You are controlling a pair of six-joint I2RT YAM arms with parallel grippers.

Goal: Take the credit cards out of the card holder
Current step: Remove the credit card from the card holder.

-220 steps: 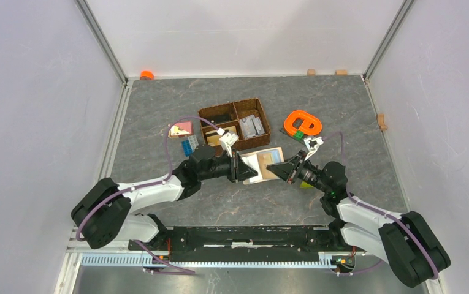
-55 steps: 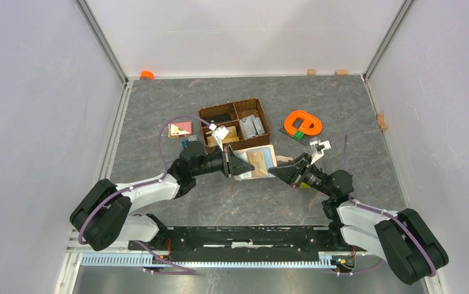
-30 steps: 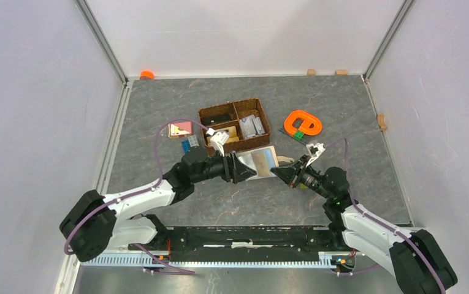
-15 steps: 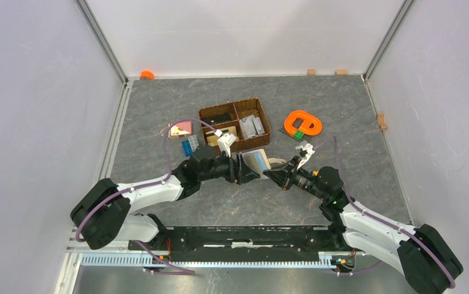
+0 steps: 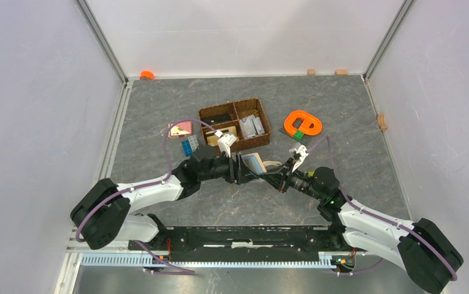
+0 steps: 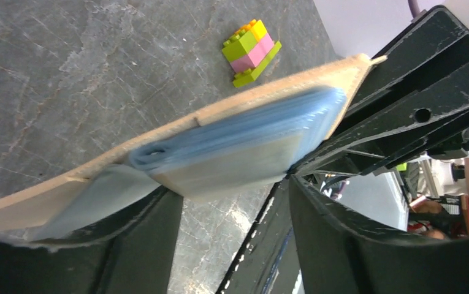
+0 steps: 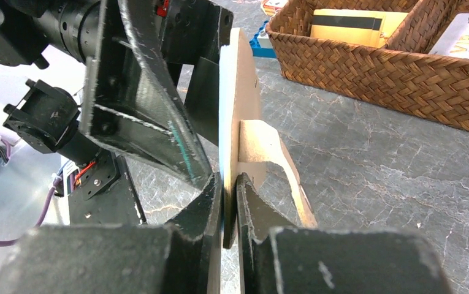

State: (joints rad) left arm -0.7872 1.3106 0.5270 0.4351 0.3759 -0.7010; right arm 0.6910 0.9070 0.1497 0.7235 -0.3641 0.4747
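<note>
The beige card holder (image 5: pixel 255 163) stands on edge above the table between my two grippers. My right gripper (image 7: pixel 230 191) is shut on its beige edge (image 7: pixel 241 92), and its snap tab (image 7: pixel 274 159) hangs beside the fingers. My left gripper (image 6: pixel 232 205) is open, its fingers (image 6: pixel 140 245) set apart under the holder's pale blue pocket side (image 6: pixel 244 131). A pale card edge (image 6: pixel 232 170) shows in that pocket. From above, the left gripper (image 5: pixel 242 169) meets the holder from the left and the right gripper (image 5: pixel 279 182) from the right.
A brown woven divided basket (image 5: pixel 235 124) with cards in it stands just behind the holder. An orange loop-shaped object (image 5: pixel 303 123) lies at the back right. A blue brick (image 5: pixel 189 146) and a pink card (image 5: pixel 180 129) lie to the left. Small stacked bricks (image 6: pixel 251 50) sit near the right arm.
The holder has turned from lying open and flat to standing on edge. Both grippers have drawn closer together, and the left jaws have opened wide.
</note>
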